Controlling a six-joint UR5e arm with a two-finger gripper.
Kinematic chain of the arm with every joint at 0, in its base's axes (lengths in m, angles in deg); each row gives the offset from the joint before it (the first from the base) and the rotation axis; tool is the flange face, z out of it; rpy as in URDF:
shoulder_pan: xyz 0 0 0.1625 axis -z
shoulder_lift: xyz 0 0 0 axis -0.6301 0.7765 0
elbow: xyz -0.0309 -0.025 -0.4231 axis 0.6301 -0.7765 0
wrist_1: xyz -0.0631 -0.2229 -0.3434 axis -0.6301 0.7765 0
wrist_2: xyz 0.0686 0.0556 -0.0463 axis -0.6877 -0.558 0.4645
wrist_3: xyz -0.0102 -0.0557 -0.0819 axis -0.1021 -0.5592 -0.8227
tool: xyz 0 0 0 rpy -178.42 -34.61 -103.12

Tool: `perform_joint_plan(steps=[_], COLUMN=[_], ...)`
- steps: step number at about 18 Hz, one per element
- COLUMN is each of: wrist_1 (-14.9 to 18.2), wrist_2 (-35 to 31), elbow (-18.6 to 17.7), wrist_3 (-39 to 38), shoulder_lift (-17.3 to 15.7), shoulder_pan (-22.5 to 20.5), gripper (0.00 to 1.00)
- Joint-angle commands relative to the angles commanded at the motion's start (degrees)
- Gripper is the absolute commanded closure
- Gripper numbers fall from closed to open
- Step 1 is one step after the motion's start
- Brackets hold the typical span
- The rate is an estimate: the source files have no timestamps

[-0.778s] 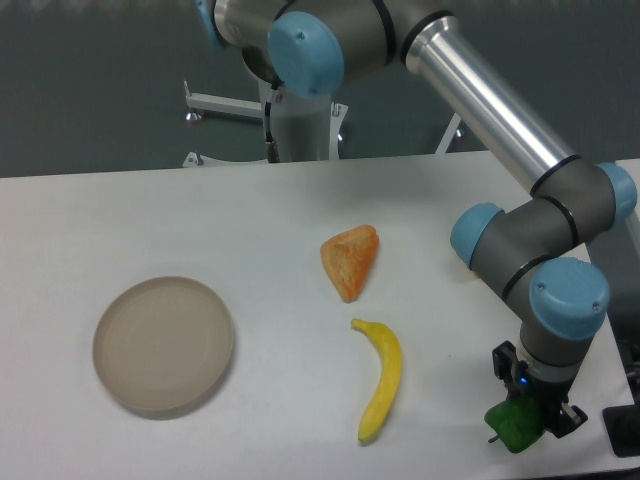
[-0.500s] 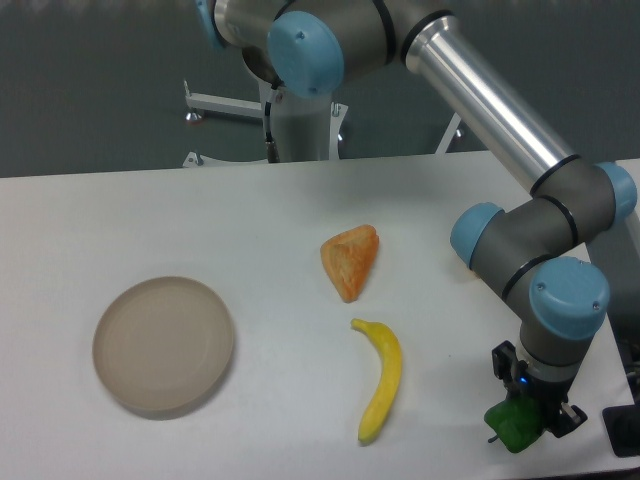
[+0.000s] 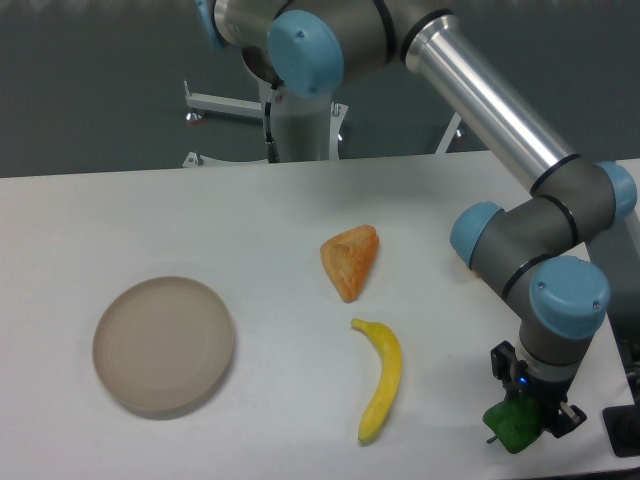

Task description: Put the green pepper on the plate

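Note:
The green pepper (image 3: 513,428) is at the table's front right corner, partly covered by my gripper (image 3: 528,420), which stands straight down over it. The dark fingers flank the pepper, but I cannot tell whether they hold it. The beige plate (image 3: 163,345) lies empty at the front left, far from the pepper.
A yellow banana (image 3: 382,378) lies between pepper and plate, near the front. An orange wedge-shaped food piece (image 3: 350,260) lies mid-table. The arm's elbow (image 3: 520,240) hangs over the right side. The table's front edge is just below the pepper. A dark object (image 3: 625,430) sits at the far right edge.

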Motion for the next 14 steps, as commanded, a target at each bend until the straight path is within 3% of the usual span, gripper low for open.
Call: perform_joint_plan(steps=[10,14], wrist_1=[0.35,0.53], wrist_2=[0.26,1.06], elbow=[-0.88,-4.38], wrist_3=[-1.85,-3.25], shoulder_lift=[-0.52,-3.51], shoulder_pan=[0.26,1.49], gripper=[0.62,0.62])
